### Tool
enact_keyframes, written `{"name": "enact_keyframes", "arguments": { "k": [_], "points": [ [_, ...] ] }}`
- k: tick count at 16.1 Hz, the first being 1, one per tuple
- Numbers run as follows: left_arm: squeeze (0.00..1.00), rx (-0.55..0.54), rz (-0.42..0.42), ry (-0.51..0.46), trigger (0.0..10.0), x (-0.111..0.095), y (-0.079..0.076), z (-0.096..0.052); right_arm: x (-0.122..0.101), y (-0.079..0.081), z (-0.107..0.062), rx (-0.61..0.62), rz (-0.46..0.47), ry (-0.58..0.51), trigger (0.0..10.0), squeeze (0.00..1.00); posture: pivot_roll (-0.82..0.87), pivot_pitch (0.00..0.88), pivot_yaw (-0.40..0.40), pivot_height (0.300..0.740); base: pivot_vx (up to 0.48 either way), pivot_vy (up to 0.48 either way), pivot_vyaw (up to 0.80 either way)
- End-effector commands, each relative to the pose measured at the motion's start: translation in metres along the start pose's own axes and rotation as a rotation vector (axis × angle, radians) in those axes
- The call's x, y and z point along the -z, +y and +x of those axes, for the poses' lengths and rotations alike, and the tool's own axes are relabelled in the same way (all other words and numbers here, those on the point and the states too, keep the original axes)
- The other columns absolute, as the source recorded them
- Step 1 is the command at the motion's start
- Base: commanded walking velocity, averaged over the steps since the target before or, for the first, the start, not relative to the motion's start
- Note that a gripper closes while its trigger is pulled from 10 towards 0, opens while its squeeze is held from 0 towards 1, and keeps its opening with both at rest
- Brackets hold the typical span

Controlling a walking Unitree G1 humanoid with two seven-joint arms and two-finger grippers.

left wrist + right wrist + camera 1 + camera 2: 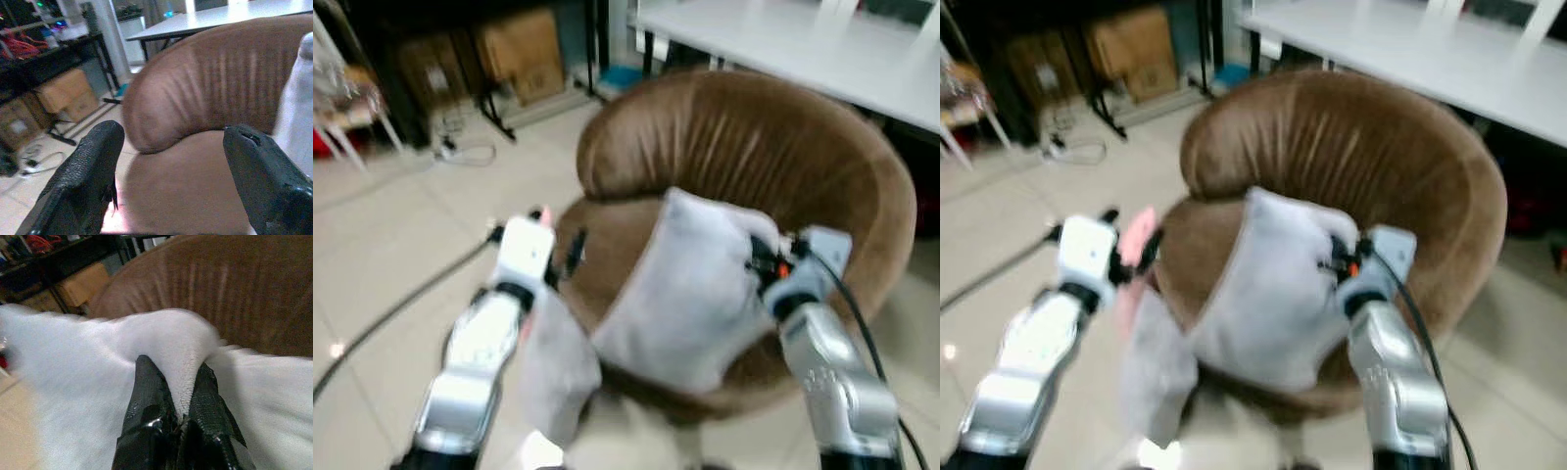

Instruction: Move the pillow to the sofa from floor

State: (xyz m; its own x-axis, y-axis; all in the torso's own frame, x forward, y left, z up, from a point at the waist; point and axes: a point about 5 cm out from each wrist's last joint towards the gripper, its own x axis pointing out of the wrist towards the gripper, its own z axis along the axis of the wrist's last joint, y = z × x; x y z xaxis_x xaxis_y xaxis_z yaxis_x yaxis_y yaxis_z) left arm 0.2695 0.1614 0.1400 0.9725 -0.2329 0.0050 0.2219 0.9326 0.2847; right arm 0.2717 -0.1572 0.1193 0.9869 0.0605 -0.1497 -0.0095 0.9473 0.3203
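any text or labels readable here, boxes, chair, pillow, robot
None can be read.
The cardboard boxes carry a pale label, too blurred to read.
The pillow, the brown sofa chair, the left gripper and the right gripper show no lettering.

Brown round sofa [773,147] — you have it on the pale tiled floor [401,245]. Grey pillow [690,294] leans upright over its seat, lower edge at the front rim. On the floor: a dark cable [391,313], cardboard boxes [521,49] at the back — white worktop [803,44] behind the sofa.
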Motion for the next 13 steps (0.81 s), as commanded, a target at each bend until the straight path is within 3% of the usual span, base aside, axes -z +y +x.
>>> {"name": "enact_keyframes", "arguments": {
  "k": [1,2,4,7,10,13],
  "points": [
    [0.00,-0.027,-0.002,0.023,10.0,0.0046,0.0065,-0.0025,-0.0115,0.0159,0.0022,-0.064,0.003,-0.053,10.0,0.00,0.01,0.000,0.002,0.740,0.000,0.000,0.00],
    [0.00,-0.026,-0.003,0.022,10.0,0.0045,0.0065,-0.0023,-0.0115,0.0150,0.0022,-0.058,-0.001,-0.054,10.0,0.00,0.01,0.000,0.004,0.740,0.000,0.000,0.00],
    [0.00,-0.024,-0.009,0.017,10.0,0.0044,0.0072,-0.0018,-0.0119,0.0075,0.0049,0.009,-0.099,-0.069,10.0,0.00,0.01,0.000,0.002,0.740,0.000,0.000,0.00],
    [0.00,-0.024,-0.014,0.012,10.0,0.0036,0.0084,-0.0021,-0.0105,0.0074,0.0069,0.014,-0.199,-0.056,10.0,0.00,0.02,0.000,0.000,0.740,0.000,0.000,0.00],
    [0.00,-0.023,-0.018,0.009,10.0,0.0035,0.0088,-0.0023,-0.0106,0.0089,0.0052,-0.011,-0.158,-0.072,10.0,0.00,0.02,0.000,-0.001,0.740,0.291,0.000,0.00],
    [0.00,-0.018,-0.017,0.007,10.0,0.0032,0.0086,-0.0017,-0.0125,0.0081,0.0061,-0.007,-0.180,-0.094,10.0,0.00,0.02,0.000,0.002,0.740,0.299,0.000,-0.80]
  ]
}}
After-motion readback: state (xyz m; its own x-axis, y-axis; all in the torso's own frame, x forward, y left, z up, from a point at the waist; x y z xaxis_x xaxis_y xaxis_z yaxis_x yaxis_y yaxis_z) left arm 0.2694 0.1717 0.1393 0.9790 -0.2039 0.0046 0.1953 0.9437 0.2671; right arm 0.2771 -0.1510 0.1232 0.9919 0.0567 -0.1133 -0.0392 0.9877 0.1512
